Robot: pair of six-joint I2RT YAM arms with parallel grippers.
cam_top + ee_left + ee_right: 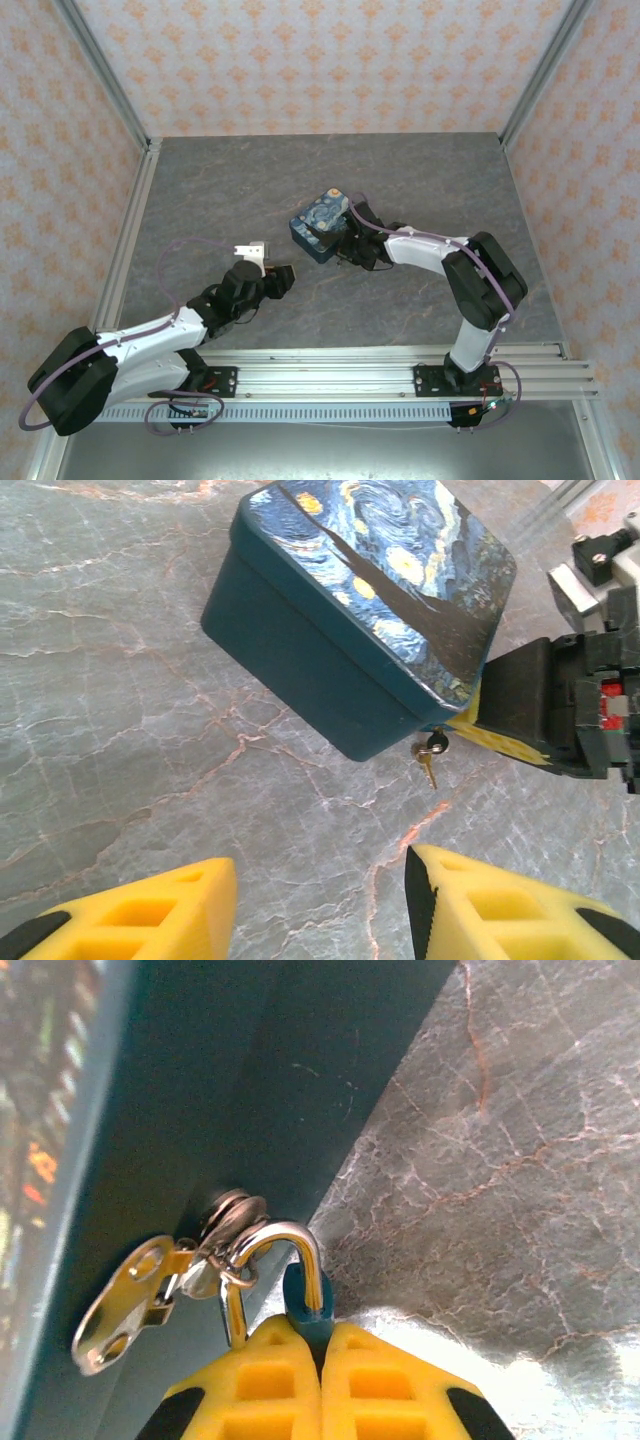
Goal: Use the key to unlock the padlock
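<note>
"Right wrist view: progress?"

"Fingers of the right gripper (pixel 321 1338) pinched together on the padlock (pixel 301 1295), lower centre, its shackle hooked to the box (pixel 250 1080). Left wrist view, centre right: key (pixel 428 768) dangles under the box corner, not inserted. Fingers of the left gripper (pixel 320 880) apart, empty. Unlocking judged outstanding."

"Box contents?"

"Lid (pixel 400 560) shut; cannot tell."

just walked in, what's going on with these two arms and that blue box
The right claw is shut on the small dark-blue padlock, whose silver shackle hangs at the side of the swirly blue-and-yellow patterned box. The little brass key dangles beside the lock, held by neither claw. The left claw hovers open over the grey marbled table, facing the box. So the key is not yet picked up.
</note>
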